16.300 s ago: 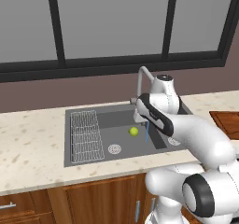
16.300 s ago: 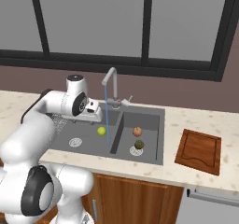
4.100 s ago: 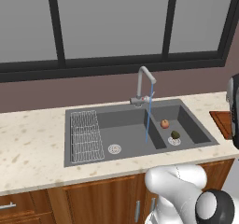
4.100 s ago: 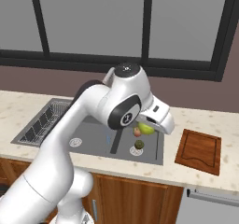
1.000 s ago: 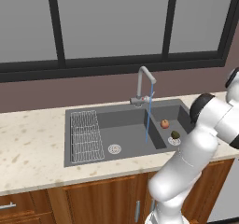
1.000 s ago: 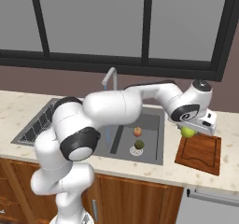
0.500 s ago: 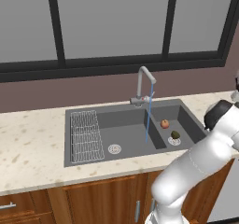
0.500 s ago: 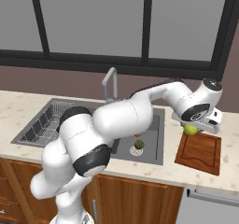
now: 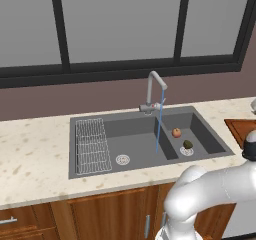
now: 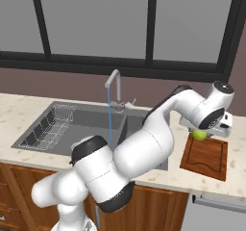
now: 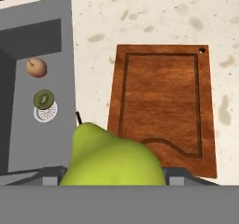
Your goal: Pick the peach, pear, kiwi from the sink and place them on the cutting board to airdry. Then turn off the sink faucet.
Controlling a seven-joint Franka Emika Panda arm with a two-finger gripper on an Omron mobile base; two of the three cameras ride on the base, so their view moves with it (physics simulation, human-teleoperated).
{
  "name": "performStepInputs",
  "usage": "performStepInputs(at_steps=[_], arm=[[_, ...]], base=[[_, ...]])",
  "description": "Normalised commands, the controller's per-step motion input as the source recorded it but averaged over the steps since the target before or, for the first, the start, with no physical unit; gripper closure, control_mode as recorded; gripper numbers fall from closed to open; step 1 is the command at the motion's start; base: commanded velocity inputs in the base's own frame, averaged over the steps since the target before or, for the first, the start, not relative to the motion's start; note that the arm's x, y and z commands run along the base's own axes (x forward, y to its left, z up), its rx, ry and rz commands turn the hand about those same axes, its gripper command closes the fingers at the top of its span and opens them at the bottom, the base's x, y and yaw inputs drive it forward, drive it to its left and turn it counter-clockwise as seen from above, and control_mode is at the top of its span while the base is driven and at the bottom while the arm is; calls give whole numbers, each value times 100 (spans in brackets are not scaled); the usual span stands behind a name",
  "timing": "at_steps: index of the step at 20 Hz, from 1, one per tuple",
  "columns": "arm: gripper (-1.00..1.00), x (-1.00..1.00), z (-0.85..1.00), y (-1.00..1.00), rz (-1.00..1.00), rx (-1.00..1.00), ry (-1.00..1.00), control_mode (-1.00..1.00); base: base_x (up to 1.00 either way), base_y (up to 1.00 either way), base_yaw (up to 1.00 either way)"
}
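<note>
My gripper (image 10: 201,133) is shut on the yellow-green pear (image 10: 198,135), which hangs just above the far left part of the reddish-brown cutting board (image 10: 205,155). In the hand view the pear (image 11: 114,158) bulges up at the bottom and sits between the fingertips, with the cutting board (image 11: 163,97) beyond it. The peach (image 9: 176,132) and the kiwi (image 9: 187,144) lie in the right basin of the dark grey sink (image 9: 75,149), the kiwi (image 11: 43,99) just beside a drain (image 11: 45,112) and the peach (image 11: 36,67) farther in. A thin blue stream (image 9: 159,129) runs from the sink faucet (image 9: 155,84).
A wire rack (image 9: 92,144) fills the left part of the sink's left basin, with a second drain (image 9: 122,159) beside it. Speckled cream counter (image 11: 154,17) surrounds the board. A dark-framed window and brown wall stand behind the faucet.
The pear, once lying in the sink, is lifted in my gripper. Over the last second the arm has carried it a little farther right, over the board's edge.
</note>
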Motion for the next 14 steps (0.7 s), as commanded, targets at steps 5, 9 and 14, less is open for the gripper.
performStepInputs(at_steps=[5, 9, 14], arm=[[100, 1, -25, 2, 5, -7, -1, -100], [100, 0, -12, 0, 8, -1, -7, -100], [100, 0, -18, 0, 9, 0, -5, -100]], base=[[0, 0, 0], [0, 0, 0], [0, 0, 0]])
